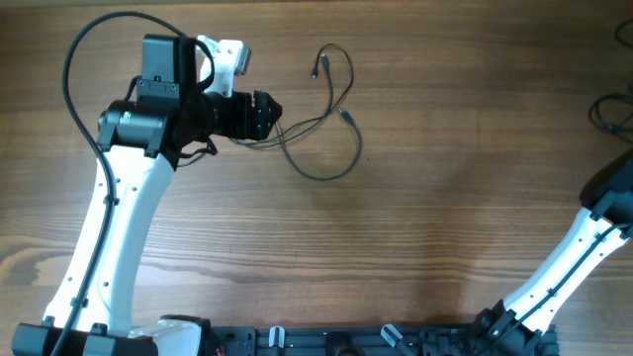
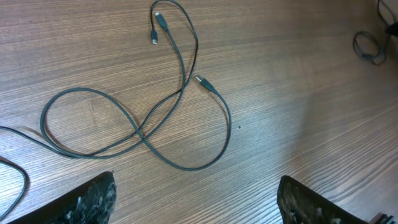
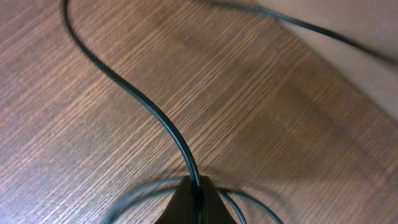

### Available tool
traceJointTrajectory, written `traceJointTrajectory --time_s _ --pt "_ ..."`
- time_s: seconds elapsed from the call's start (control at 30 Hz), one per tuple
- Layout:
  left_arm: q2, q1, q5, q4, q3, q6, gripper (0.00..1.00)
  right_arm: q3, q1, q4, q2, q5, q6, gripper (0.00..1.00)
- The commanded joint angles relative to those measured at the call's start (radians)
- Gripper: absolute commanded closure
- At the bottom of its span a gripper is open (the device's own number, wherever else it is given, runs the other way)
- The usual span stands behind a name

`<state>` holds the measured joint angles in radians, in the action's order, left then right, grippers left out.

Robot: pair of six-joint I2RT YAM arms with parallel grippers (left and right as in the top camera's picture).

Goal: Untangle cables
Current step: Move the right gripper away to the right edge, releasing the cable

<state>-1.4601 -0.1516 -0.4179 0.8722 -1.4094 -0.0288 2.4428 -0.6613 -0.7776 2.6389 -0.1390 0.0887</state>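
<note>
Black and hair-thin, the cables [image 1: 321,177] lie as a loose tangle on the wooden table [image 1: 445,247] in the overhead view; my left gripper [image 1: 265,114] sits just beside that tangle, aimed at it; another small heap of cable [image 1: 605,111] lies well apart from the tangle, at the table's edge near my right arm.

From my left wrist, the tangle's main crossing [image 2: 142,133] is ahead of my spread fingers [image 2: 93,199]; the jaws stand wide apart with nothing between them; three plug ends [image 2: 200,79] lie beyond the crossing, free on the wood.

From my right wrist, my right gripper [image 3: 196,198] is clenched on a single strand [image 3: 155,112], which runs away from the pinched tips; more wire curls just beside them.

I judge this wire light, limp and a little slick; pulling one part will drag the rest; I would pinch low against the table, near a plug end beyond the crossing, not on the crossing itself.
</note>
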Motion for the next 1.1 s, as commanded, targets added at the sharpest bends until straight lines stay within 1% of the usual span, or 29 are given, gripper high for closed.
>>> traceJointTrajectory --time_s 0.0,0.07,0.13,0.2,0.27,0.4,0.47,0.67,1.0,1.07 --pt "0.020 -0.005 -0.016 0.000 -0.018 0.019 0.16 0.007 0.013 -0.002 0.000 0.048 -0.010 0.96" --pt "0.020 -0.005 -0.016 0.001 -0.018 0.019 0.16 0.007 0.013 -0.015 0.000 0.059 -0.008 0.92" --pt "0.020 -0.005 -0.016 0.000 -0.018 0.019 0.15 0.007 0.013 -0.030 0.000 0.069 -0.010 0.83" --pt "0.020 -0.005 -0.016 0.001 -0.018 0.019 0.15 0.007 0.013 -0.045 -0.001 0.070 -0.010 0.77" --pt "0.020 -0.005 -0.016 0.000 -0.018 0.018 0.15 0.008 0.014 -0.055 -0.002 0.070 -0.010 0.84" --pt "0.020 -0.005 -0.016 0.001 -0.018 0.019 0.15 0.008 0.016 -0.052 -0.004 0.101 -0.010 0.85" --pt "0.020 -0.005 -0.016 0.001 -0.018 0.019 0.15 0.008 0.019 -0.046 -0.004 0.127 -0.010 0.90" --pt "0.020 -0.011 -0.016 0.000 -0.018 0.019 0.15 0.008 0.046 0.003 -0.004 0.193 -0.021 0.89" --pt "0.020 -0.041 -0.016 0.000 -0.018 0.019 0.15 0.008 0.137 0.101 -0.004 0.199 -0.028 0.86" --pt "0.020 -0.043 -0.016 0.000 -0.018 0.019 0.15 0.008 0.153 0.103 -0.004 0.160 -0.026 0.86"
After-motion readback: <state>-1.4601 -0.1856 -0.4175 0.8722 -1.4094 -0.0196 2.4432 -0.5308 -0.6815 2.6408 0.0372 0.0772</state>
